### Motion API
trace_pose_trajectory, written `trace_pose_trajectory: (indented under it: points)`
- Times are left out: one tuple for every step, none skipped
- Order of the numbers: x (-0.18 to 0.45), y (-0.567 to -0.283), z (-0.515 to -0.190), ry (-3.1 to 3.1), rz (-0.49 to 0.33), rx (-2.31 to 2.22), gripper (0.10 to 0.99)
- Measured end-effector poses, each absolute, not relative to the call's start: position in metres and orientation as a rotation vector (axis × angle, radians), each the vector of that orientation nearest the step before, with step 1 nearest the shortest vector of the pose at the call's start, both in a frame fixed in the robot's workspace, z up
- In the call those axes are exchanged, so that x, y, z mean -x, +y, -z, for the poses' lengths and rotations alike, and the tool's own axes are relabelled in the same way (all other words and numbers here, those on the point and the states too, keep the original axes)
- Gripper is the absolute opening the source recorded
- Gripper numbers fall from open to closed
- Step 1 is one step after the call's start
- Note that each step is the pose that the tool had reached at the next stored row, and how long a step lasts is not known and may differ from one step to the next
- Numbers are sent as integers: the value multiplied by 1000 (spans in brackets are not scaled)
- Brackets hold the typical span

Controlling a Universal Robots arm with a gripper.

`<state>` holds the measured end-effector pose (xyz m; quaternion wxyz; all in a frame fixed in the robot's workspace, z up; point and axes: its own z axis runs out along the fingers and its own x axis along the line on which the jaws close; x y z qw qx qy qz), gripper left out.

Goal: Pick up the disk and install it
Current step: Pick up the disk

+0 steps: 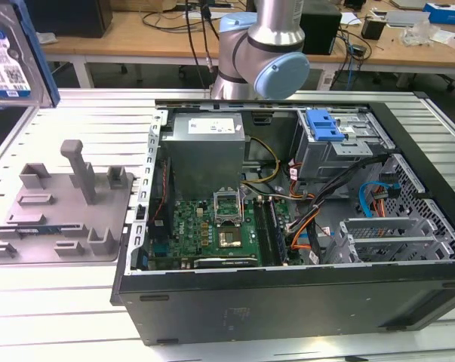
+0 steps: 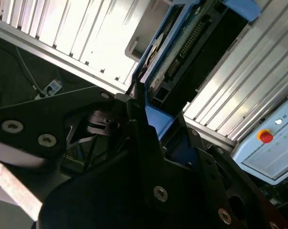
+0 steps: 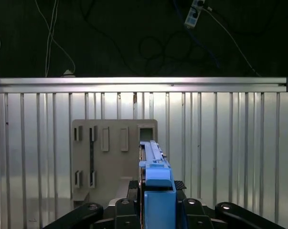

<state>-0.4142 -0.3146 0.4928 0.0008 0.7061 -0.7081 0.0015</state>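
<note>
The disk [image 1: 7, 59], silver with a white-and-blue label and blue rails, hangs in the air at the exterior view's upper left, above the grey fixture [image 1: 61, 204]. In the first wrist view I see the disk [image 3: 154, 164] edge-on, with my gripper [image 3: 155, 188] shut on it and black fingers [image 3: 129, 187] pressing on both sides. The second wrist view shows the disk [image 2: 191, 52] from its underside, with connector pins and a blue rail, clamped in my gripper [image 2: 151, 119]. The fixture [image 3: 110, 157] lies well below the disk.
An open computer case [image 1: 129, 249] lies on the slatted aluminium table [image 1: 61, 309] at the exterior view's right. It holds a motherboard [image 1: 212, 230], loose cables and a grey drive cage with a blue tab [image 1: 324, 127]. The arm's base [image 1: 261, 53] stands behind the case.
</note>
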Motion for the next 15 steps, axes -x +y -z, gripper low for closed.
trace_pose_trajectory:
  points:
    - [414,-315,-497,-2223,-5,-2217,365]
    - [414,-315,-503,-2223,-5,-2217,365]
    - [414,-315,-504,-2223,-5,-2217,365]
    - [414,-315,-504,-2223,-5,-2217,365]
    - [414,-315,-504,-2223,-5,-2217,365]
    - [414,-315,-504,-2223,-5,-2217,365]
    - [414,-315,-504,-2223,-5,-2217,365]
    - [413,-315,-504,-2223,-5,-2217,365]
    - [413,-315,-504,-2223,-5,-2217,365]
    - [413,-315,-504,-2223,-5,-2217,365]
    - [412,-316,-504,-2223,-4,-2217,365]
    - [410,-316,-504,-2223,-5,-2217,365]
    - [406,-317,-504,-2223,-4,-2217,365]
    - [397,-318,-504,-2223,-5,-2217,365]
    - [392,-319,-504,-2223,-4,-2217,365]
